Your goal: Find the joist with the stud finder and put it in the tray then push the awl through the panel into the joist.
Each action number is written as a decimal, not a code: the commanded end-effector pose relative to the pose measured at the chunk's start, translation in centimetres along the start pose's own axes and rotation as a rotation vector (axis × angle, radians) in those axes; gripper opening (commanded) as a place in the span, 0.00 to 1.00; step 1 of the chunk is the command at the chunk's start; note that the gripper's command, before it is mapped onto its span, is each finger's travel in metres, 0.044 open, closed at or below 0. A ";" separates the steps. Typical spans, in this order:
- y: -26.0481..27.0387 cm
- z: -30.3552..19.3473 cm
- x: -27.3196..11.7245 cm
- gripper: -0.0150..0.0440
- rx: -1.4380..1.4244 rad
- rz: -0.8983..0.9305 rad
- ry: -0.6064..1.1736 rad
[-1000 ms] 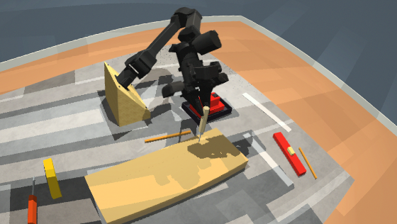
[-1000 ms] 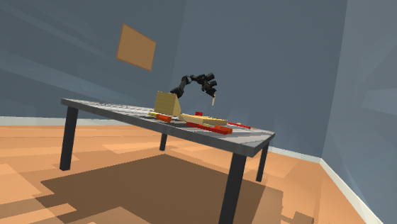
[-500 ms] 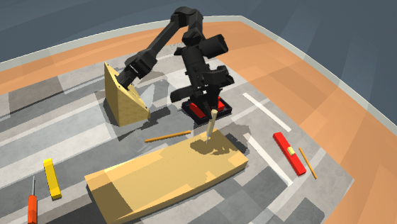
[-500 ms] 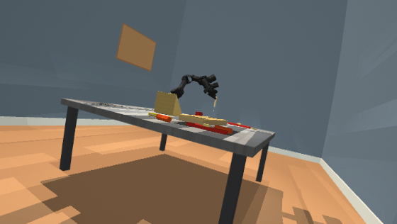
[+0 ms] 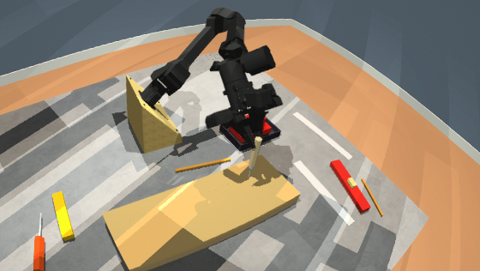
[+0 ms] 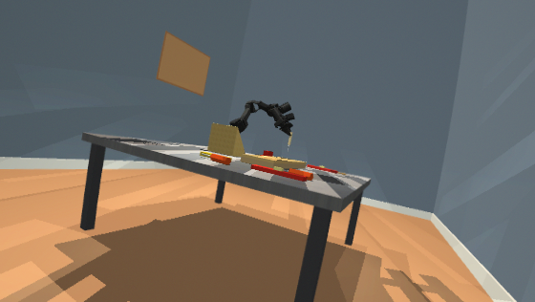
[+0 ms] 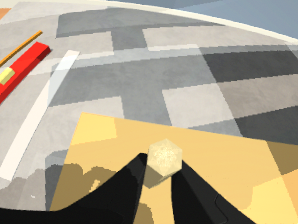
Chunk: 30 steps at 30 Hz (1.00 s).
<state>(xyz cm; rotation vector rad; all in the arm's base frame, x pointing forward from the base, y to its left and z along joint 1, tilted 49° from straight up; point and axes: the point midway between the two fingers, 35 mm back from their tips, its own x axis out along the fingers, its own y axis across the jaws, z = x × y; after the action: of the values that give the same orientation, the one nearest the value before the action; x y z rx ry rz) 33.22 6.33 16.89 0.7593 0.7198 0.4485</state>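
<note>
Awl (image 5: 255, 152) (image 6: 289, 140) (image 7: 166, 157) clamped in my gripper (image 5: 255, 137) (image 6: 289, 134) (image 7: 158, 161), over the panel's (image 5: 206, 210) (image 6: 272, 161) (image 7: 225, 162) end nearer the table's (image 5: 413, 218) (image 6: 351, 188) (image 7: 142, 75) right corner, top view; stud finder (image 5: 267, 128) (image 6: 268, 153) in tray (image 5: 273, 135); piercing apparently remains.

The panel (image 5: 201, 214) (image 6: 267, 161) (image 7: 200, 150) was tan, the tray (image 5: 274, 136) black, the bench (image 5: 253, 249) (image 6: 215, 164) (image 7: 145, 102) patchily grey.

Panel (image 5: 201, 214) (image 6: 274, 161) (image 7: 225, 155): smooth, matt, wood-look. Awl (image 5: 256, 151) (image 6: 289, 140) (image 7: 165, 157): pale wood-look handle, metal-look shaft twd 6 o'clock in top view. Table (image 5: 274, 246) (image 6: 215, 168) (image 7: 142, 75): matt, mottled, stone-like w/ grey patches.
</note>
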 end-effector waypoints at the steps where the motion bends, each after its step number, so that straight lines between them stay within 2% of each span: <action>1: -0.1 -0.1 0.2 0.25 0.003 -0.007 -0.007; 30: -0.1 -1.6 1.7 0.25 0.003 -0.006 -0.007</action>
<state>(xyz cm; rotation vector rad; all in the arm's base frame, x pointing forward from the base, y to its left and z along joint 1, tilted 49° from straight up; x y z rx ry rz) 33.08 8.04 15.42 0.7600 0.7195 0.4494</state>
